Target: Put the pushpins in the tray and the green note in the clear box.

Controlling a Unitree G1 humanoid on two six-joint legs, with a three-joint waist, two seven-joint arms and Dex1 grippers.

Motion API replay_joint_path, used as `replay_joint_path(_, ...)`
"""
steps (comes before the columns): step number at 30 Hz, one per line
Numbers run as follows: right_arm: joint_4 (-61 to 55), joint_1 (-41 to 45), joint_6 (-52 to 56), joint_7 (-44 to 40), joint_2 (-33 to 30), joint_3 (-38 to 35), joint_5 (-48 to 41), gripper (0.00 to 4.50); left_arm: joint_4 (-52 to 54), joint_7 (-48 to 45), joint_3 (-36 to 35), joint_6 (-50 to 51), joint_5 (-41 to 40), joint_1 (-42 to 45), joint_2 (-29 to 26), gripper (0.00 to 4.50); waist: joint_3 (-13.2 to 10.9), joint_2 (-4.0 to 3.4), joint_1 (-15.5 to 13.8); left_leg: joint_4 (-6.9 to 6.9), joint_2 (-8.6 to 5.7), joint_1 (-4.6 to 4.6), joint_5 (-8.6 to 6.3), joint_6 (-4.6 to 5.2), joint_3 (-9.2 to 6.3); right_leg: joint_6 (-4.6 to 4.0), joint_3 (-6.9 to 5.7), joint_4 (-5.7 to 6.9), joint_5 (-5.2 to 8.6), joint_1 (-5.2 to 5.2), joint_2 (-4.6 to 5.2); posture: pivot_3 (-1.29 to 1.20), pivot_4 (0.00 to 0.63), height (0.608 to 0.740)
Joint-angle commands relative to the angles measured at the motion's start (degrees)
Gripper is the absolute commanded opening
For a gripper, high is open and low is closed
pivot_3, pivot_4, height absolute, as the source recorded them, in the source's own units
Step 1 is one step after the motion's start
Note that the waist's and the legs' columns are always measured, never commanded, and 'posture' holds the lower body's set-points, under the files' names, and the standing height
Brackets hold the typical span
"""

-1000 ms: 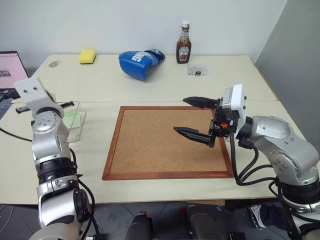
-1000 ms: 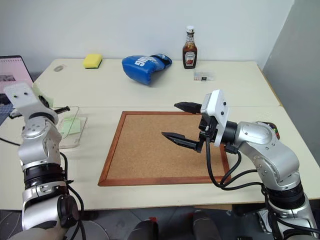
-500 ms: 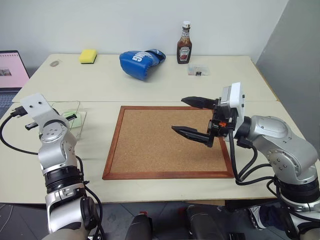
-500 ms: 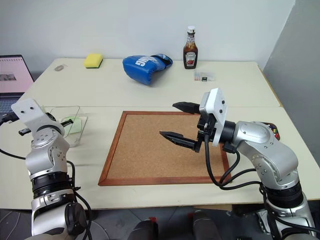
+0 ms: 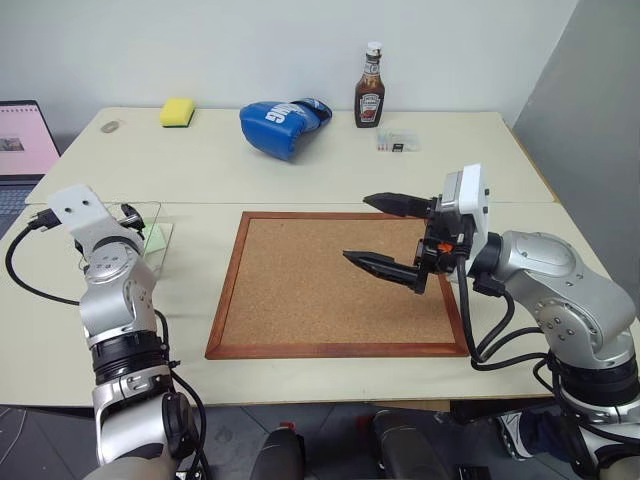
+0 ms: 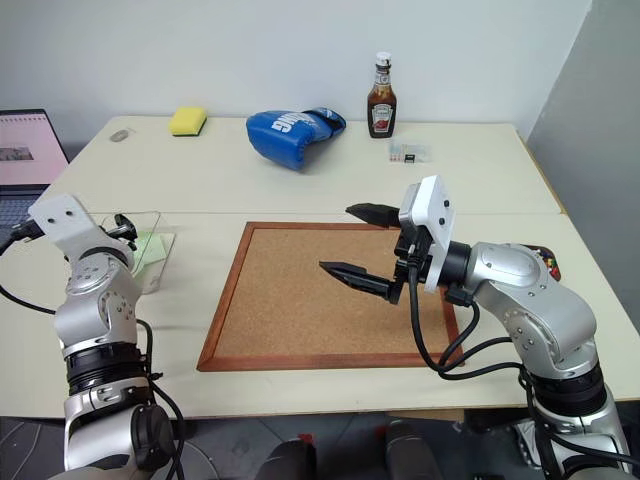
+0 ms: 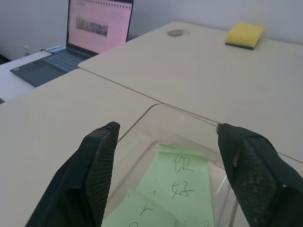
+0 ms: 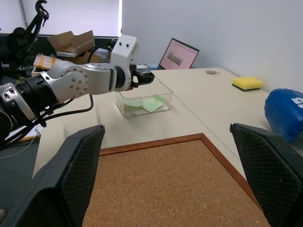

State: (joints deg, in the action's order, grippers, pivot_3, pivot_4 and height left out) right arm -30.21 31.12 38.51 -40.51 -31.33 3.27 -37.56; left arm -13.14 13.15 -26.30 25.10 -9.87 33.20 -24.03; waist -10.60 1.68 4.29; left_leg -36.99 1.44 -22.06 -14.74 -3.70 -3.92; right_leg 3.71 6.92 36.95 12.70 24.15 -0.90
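1. At the left edge of the table, the clear box (image 7: 189, 142) sits with its top open, and the green note (image 7: 182, 182) lies flat inside it — a pale green sheet with handwriting, a second green sheet overlapping its near corner.
2. The left gripper (image 7: 170, 156) hovers just over the box's near rim with its two black fingers spread wide and nothing between them; the note part of the task looks done.
3. Which of the two sheets is the task's own note cannot be told, though both rest in the box.
4. The right gripper (image 5: 392, 236) hangs over the corkboard (image 5: 330, 285), its jaws as wide as they go and empty, pointing toward the robot's left.
5. The corkboard's surface shows no pin heads that can be made out; pins would be too small to be sure of from here.
6. The tray (image 6: 548, 262) is only a dark sliver with coloured specks past the right arm — mostly hidden, so how many pushpins it holds cannot be judged.
7. My reading: the note step is finished and the pin step shows no sign of having begun.
8. The yellow sponge (image 5: 176, 112), the blue boxing glove (image 5: 282, 121), the sauce bottle (image 5: 369, 88) and the laptop (image 7: 90, 33) stand apart from the work.
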Motion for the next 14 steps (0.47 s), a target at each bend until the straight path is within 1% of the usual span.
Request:
replay_joint_path(1, -0.81, -0.94, 0.22, 7.27, 1.39, -2.39, 3.33, 4.50, 9.04, -7.44, 9.01, -4.53, 2.19, 0.58, -0.15, 4.43, 0.01, 0.03, -0.41, 0.00, 0.00, -0.01, 0.00, 0.00, 0.00, 0.00, 0.00, 0.00, 0.00, 0.00, 0.00, 0.00, 0.150, 0.740)
replay_joint_path(3, -0.88, -2.32, 1.06, 12.37, 2.63, -2.42, 6.13, 4.50, 12.63, -9.55, 12.41, -4.50, 2.13, -0.53, 1.58, 4.49, 0.02, 0.05, -0.82, 0.00, -0.02, -0.04, 0.00, -0.01, 0.00, 0.00, 0.01, -0.03, 0.00, 0.01, 0.02, 0.00, 0.150, 0.740)
replay_joint_path(7, -1.26, -8.41, 2.61, 25.10, 7.02, -2.55, 13.91, 4.50, 19.84, -11.40, 17.55, -2.38, -0.21, -5.96, 8.54, 4.49, 0.07, 0.05, -1.12, 0.02, -0.03, -0.06, -0.01, -0.03, 0.04, -0.01, 0.06, -0.06, 0.00, 0.01, 0.04, 0.00, 0.150, 0.740)
replay_joint_path(9, -1.83, -12.38, 2.55, 29.15, 8.35, -2.90, 17.26, 4.50, 22.72, -11.68, 19.26, -0.76, -0.63, -9.83, 11.38, 4.49, 0.06, 0.04, -1.18, 0.04, -0.02, -0.03, -0.05, -0.09, 0.04, -0.05, 0.08, -0.06, 0.03, 0.00, 0.05, 0.00, 0.150, 0.740)
replay_joint_path(11, -2.04, -16.02, 2.59, 32.08, 9.58, -3.68, 19.38, 4.50, 24.77, -11.93, 20.25, 1.05, -1.66, -13.25, 13.72, 4.49, 0.08, 0.04, -1.02, 0.00, 0.01, -0.21, -0.06, -0.11, 0.09, -0.06, 0.12, 0.00, 0.03, 0.20, 0.03, 0.00, 0.150, 0.740)
replay_joint_path(14, -2.17, -20.95, 2.10, 35.54, 10.99, -4.39, 22.62, 4.50, 26.91, -12.23, 21.67, 2.02, -1.54, -17.12, 15.63, 4.49, 0.07, 0.04, -0.95, 0.02, 0.03, -0.19, -0.06, -0.11, 0.10, -0.07, 0.14, 0.02, 0.05, 0.22, -0.01, 0.00, 0.150, 0.740)
